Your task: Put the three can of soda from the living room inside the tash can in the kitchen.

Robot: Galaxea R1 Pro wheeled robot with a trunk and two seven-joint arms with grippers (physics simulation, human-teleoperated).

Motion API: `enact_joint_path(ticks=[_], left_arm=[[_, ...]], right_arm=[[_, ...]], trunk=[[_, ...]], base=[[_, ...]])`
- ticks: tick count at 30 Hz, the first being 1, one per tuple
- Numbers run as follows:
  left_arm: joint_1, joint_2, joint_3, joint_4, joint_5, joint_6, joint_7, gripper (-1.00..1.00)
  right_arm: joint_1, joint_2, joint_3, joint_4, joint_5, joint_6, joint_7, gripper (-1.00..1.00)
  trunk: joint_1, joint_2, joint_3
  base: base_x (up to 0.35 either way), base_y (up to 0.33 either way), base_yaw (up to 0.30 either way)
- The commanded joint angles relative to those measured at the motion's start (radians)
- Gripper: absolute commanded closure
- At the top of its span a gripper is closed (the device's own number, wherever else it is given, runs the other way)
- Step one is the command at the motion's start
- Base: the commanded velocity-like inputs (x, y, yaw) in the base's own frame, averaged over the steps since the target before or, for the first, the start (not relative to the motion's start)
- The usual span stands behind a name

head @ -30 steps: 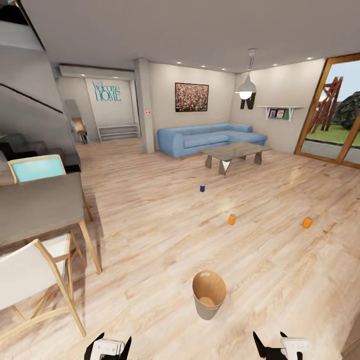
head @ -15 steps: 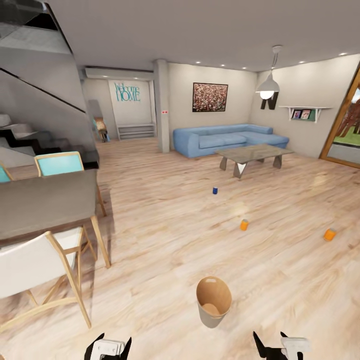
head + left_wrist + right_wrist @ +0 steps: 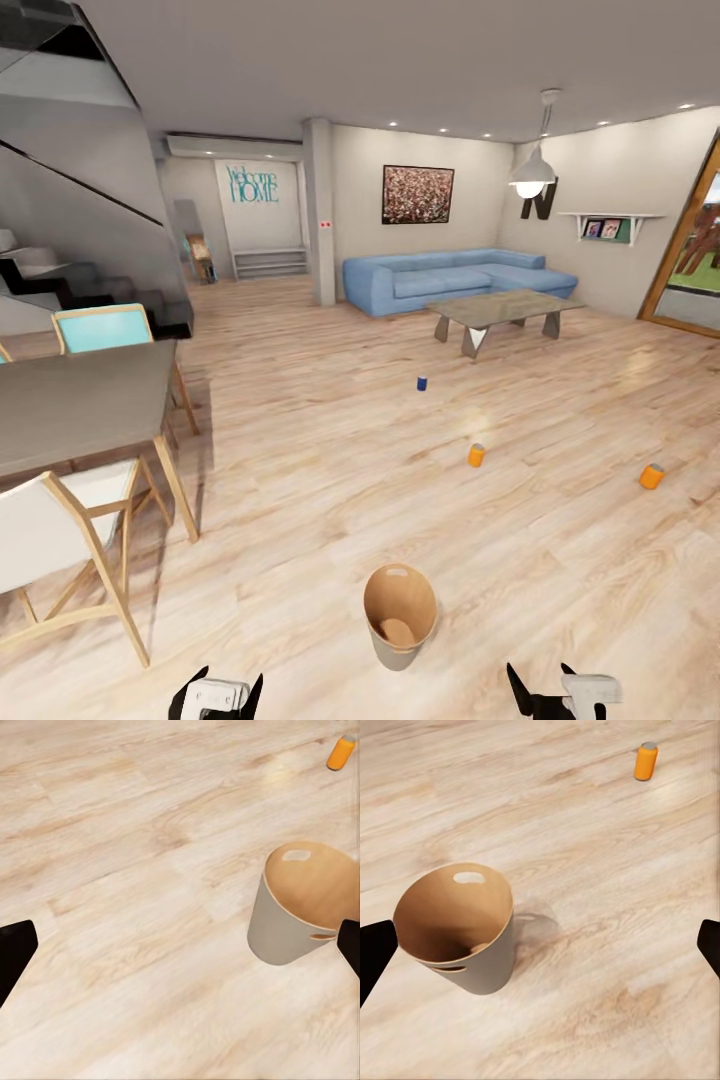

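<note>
- Wooden floor (image 3: 330,470) fills the lower two thirds of the head view, pale planks, bare around the task things.
- Staircase (image 3: 70,230), grey, upper left of the frame.
- Blue corner sofa (image 3: 455,280) against the far wall, right of centre, upper half of the frame.
- Dining tabletop (image 3: 75,400) at the left edge, mid-height; a white chair (image 3: 50,540) below it and a turquoise chair (image 3: 100,328) above it.
- Grey-brown coffee table (image 3: 500,312) just in front of the sofa.
- Trash can (image 3: 399,615), grey outside, tan inside, upright on the floor at lower centre, between the two hands. Slot cut-out visible near the rim. Nothing clearly discernible inside.
- Left hand (image 3: 220,692) at the bottom edge, left of centre: two dark fingers stand apart, nothing between them. In the left wrist view the fingertips sit at opposite frame edges, with the trash can (image 3: 304,907) at the right of the frame.
- Right hand (image 3: 555,690) at the bottom edge, right of centre: fingers apart, empty. In the right wrist view the trash can (image 3: 457,930) sits at lower left.
- Orange can (image 3: 476,455) upright on the floor, right of centre, beyond the trash can.
- Second orange can (image 3: 652,476) upright near the right edge, well apart from the first.
- Dark blue can (image 3: 422,383) upright, nearer the coffee table, centre of the frame.
</note>
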Motion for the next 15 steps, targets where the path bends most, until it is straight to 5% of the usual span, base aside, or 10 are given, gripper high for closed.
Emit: enact_joint_path(ticks=[1,15], left_arm=[[0.0,0.0,0.0,0.0,0.0,0.0,0.0,-1.0],[0.0,0.0,0.0,-0.002,0.0,0.001,0.0,-1.0]], right_arm=[[0.0,0.0,0.0,0.0,0.0,0.0,0.0,-1.0],[0.0,-0.001,-0.002,0.0,0.001,-0.001,0.0,-1.0]], trunk=[[0.0,0.0,0.0],[0.0,0.0,0.0]], base=[[0.097,-0.114,0.0],[0.054,-0.069,0.0]])
